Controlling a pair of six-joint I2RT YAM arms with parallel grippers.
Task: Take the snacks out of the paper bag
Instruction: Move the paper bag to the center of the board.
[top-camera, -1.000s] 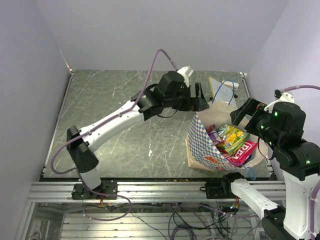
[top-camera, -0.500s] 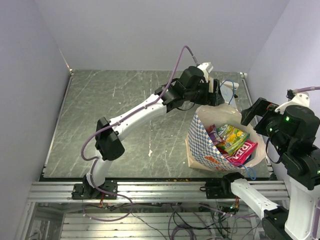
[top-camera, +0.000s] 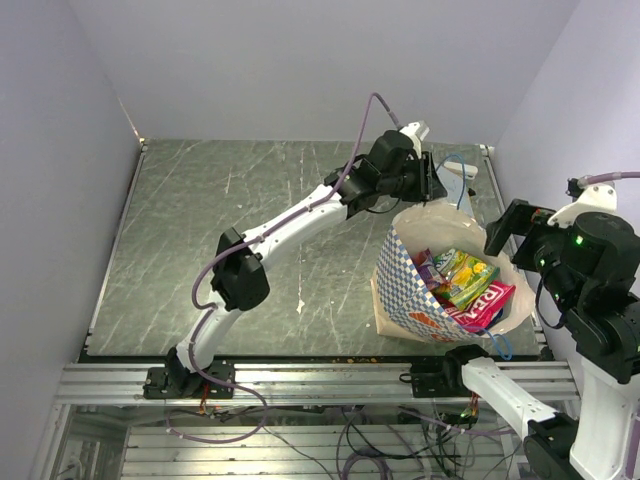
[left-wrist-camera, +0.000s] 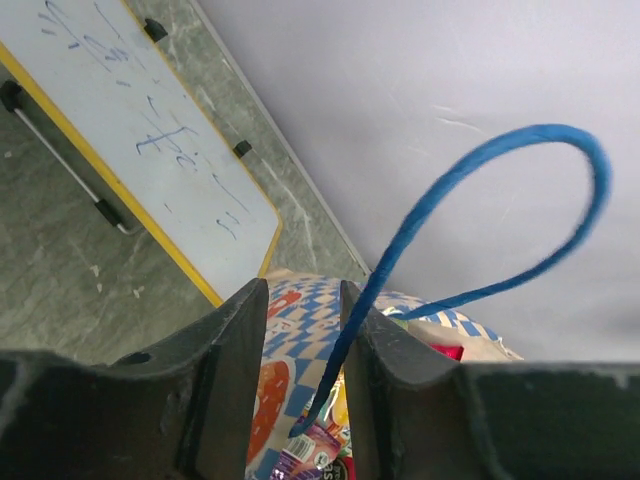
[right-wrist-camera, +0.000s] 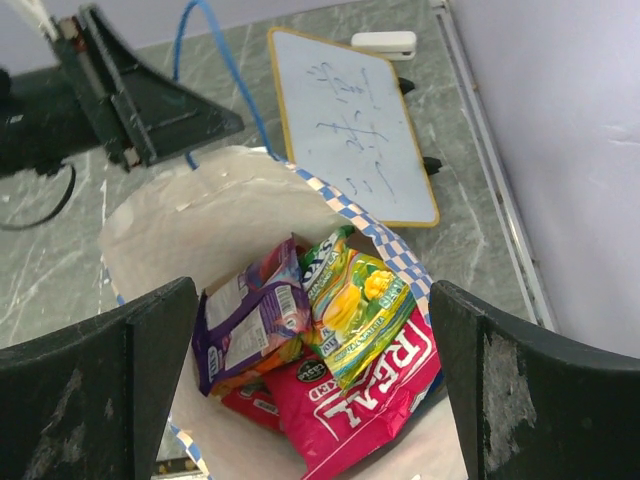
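The paper bag (top-camera: 402, 285), blue-and-white checked outside and cream inside, stands open at the right of the table. Inside lie the snacks (top-camera: 465, 282): a purple packet (right-wrist-camera: 250, 320), a yellow-green one (right-wrist-camera: 355, 300) and a big pink one (right-wrist-camera: 375, 395) at the front. My left gripper (top-camera: 432, 188) is at the bag's far rim. Its jaws (left-wrist-camera: 302, 290) stand a narrow gap apart, and the blue string handle (left-wrist-camera: 500, 150) runs between them, against the right finger. My right gripper (right-wrist-camera: 312, 285) hangs wide open above the bag's mouth, touching nothing.
A small whiteboard with a yellow edge (right-wrist-camera: 350, 120) lies flat just behind the bag, with a white eraser (right-wrist-camera: 385, 43) beyond it. The purple side wall rises close on the right. The table's metal rail (right-wrist-camera: 490, 180) runs along the right edge.
My left arm has reached right to the bag's far rim and its jaws have narrowed round the blue handle. My right gripper has drawn back a little to the right, still open.
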